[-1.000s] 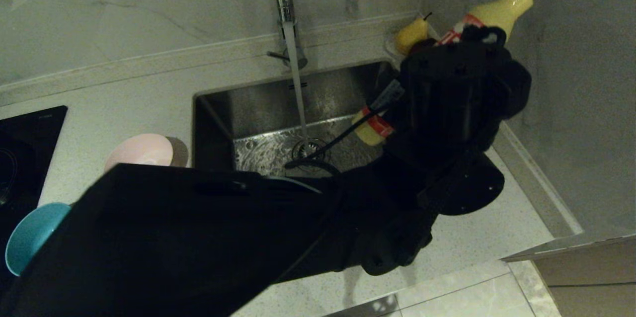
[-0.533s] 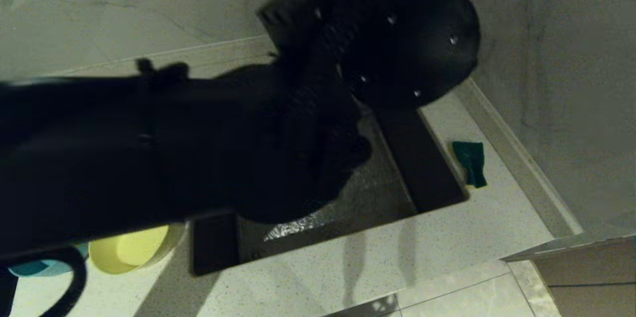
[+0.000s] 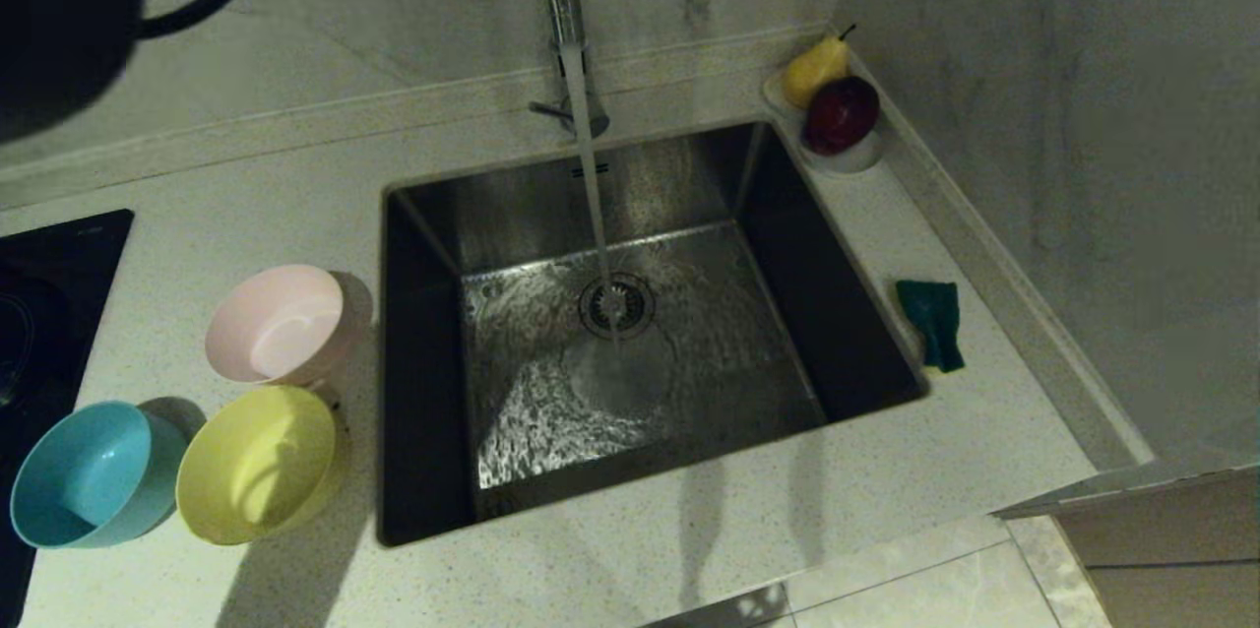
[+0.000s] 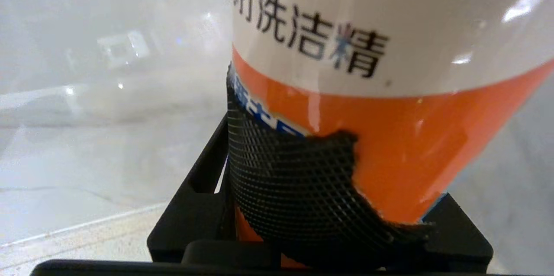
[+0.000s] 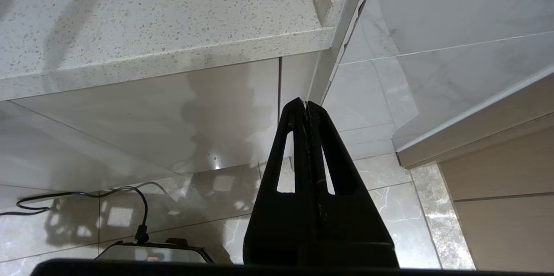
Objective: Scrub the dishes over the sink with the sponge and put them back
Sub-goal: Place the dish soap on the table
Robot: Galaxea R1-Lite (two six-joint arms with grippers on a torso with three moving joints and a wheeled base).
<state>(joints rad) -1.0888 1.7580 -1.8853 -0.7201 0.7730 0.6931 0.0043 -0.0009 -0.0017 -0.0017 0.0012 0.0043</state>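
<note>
Three bowls point(image 3: 276, 323) on speckled counter point(image 3: 886, 490) beside running sink point(image 3: 423, 333); marble walls.

Pink bowl point(image 3: 279, 323); yellow bowl point(image 3: 258, 464); blue bowl point(image 3: 89, 473); green sponge point(image 3: 932, 323).

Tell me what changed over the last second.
The left arm swung up and left off the sink, the left gripper still gripping the detergent bottle. The bowls, sponge and running water are unchanged; the right gripper stays shut in front of the counter.
</note>
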